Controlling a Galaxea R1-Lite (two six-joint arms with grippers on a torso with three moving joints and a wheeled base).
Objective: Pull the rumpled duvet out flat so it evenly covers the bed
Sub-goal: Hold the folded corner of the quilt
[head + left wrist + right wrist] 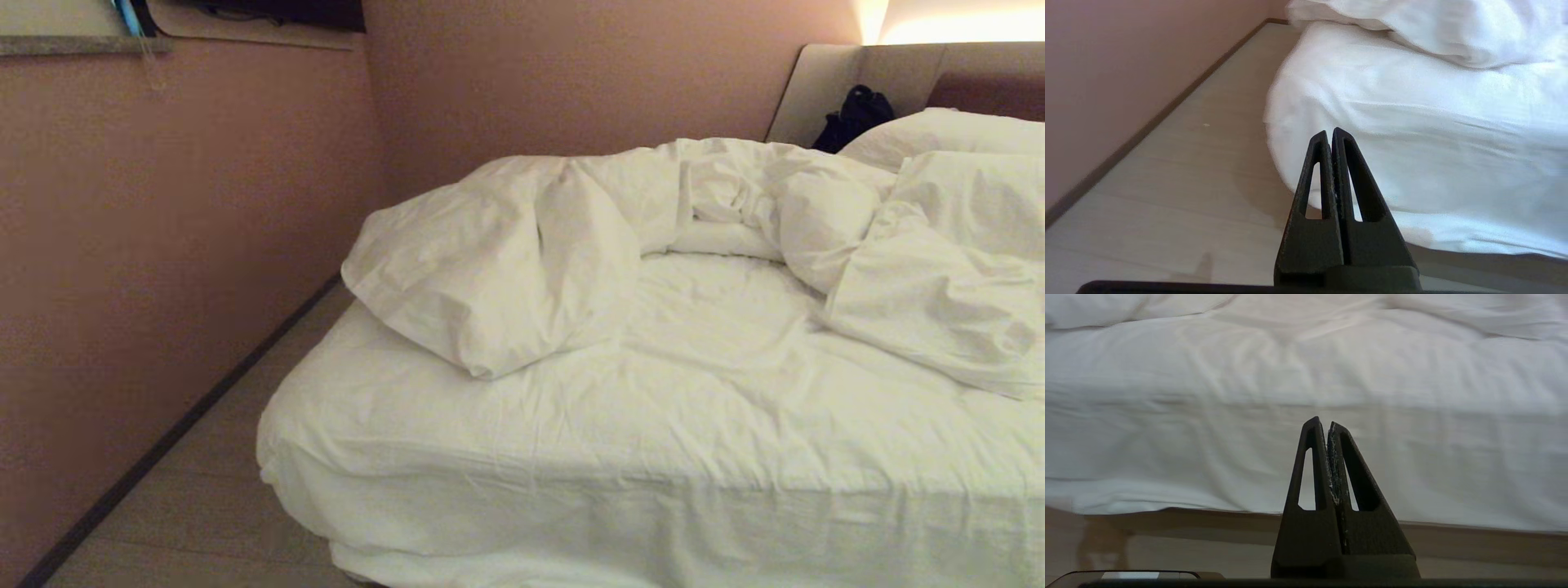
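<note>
The duvet [571, 245] lies bunched along the far side of the bed [506, 457]; left gripper [1331, 132] and right gripper [1323, 422], fingers pressed together and empty, hang low beside the mattress edge, well apart from it.

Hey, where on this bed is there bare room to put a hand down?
Bare sheet runs along the bed's near edge, between the duvet's left bulge and its right heap. Toward the headboard it is crowded with bunched duvet, a pillow and a black bag.

Left gripper [1329, 131] and right gripper [1323, 421]: two matte black, tapered fingers each, with elongated triangular cut-outs. White scuffing marks the right gripper's inner finger edges.
</note>
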